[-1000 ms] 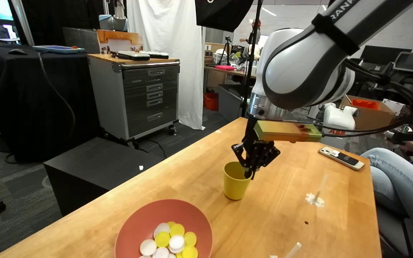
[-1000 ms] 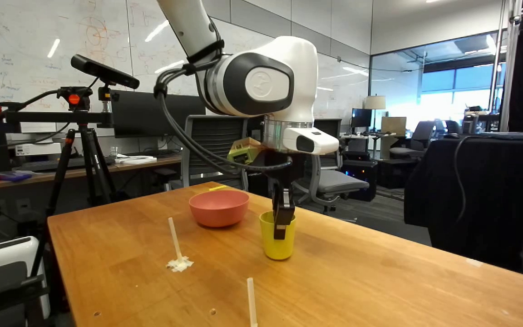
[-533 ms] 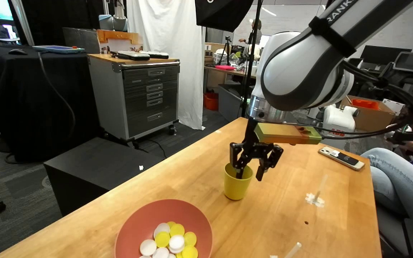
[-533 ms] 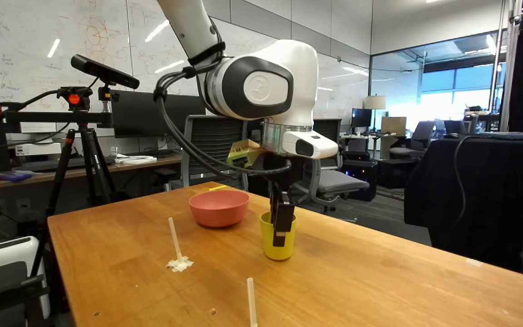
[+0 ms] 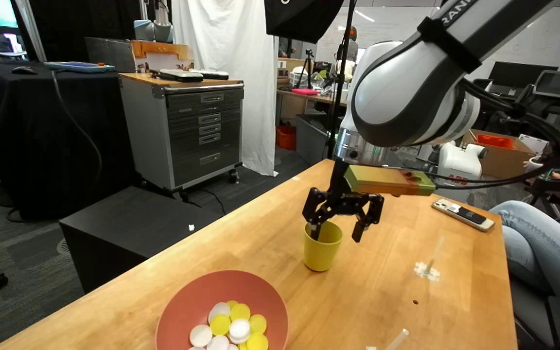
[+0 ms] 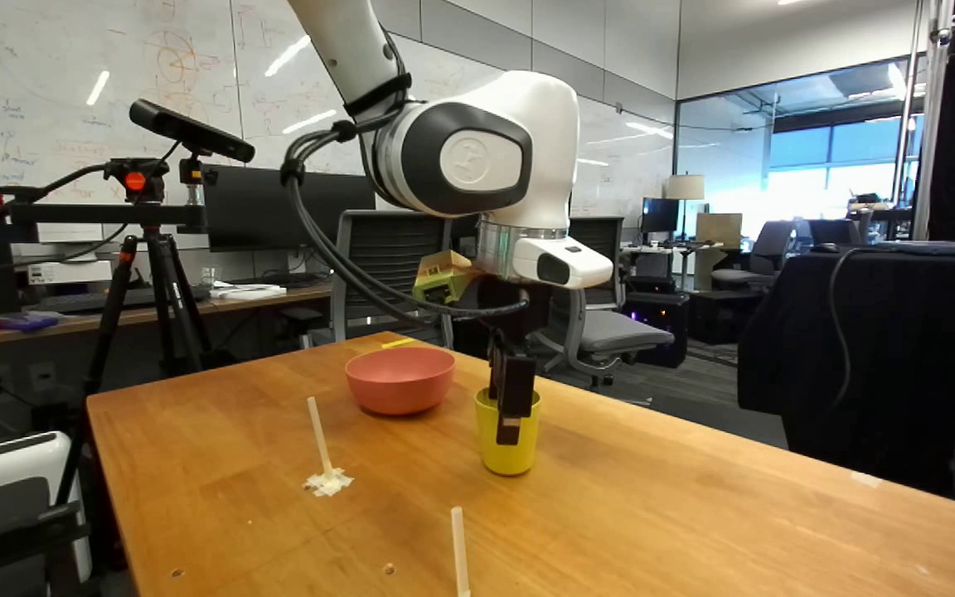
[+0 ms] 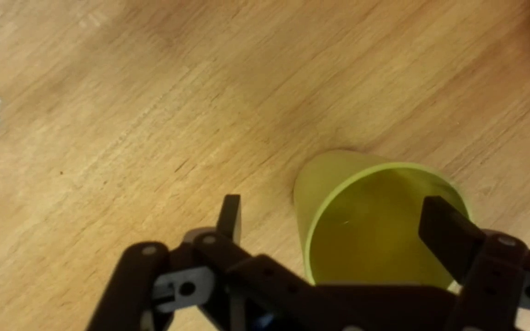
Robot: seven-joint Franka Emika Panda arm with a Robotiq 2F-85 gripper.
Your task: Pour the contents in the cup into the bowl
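Observation:
The yellow cup (image 5: 322, 253) stands upright on the table in both exterior views, and in the wrist view the cup (image 7: 322, 184) lies below my jaws. My gripper (image 7: 332, 201) is open around one side of the cup wall. One finger (image 7: 449, 234) reaches inside the rim, and the opposite finger (image 7: 230, 214) hangs outside, apart from the wall. Bare yellow is all that shows inside the cup; its lower part is hidden. The pink bowl (image 5: 187, 304) holds the contents, several white and yellow pieces (image 5: 239, 328). From the side, the bowl (image 6: 400, 385) hides them.
A thin stick (image 6: 320, 439) taped to the table stands between bowl and front edge, and another stick (image 6: 459, 547) rises closer to the camera. A phone (image 5: 463, 214) lies near the table edge, where someone's jeans-clad leg (image 5: 528, 238) shows.
The fingers have spread from nearly together at the cup's rim to wide apart. The gripper has shifted slightly to the left in an exterior view. Cup and bowl have stayed in place.

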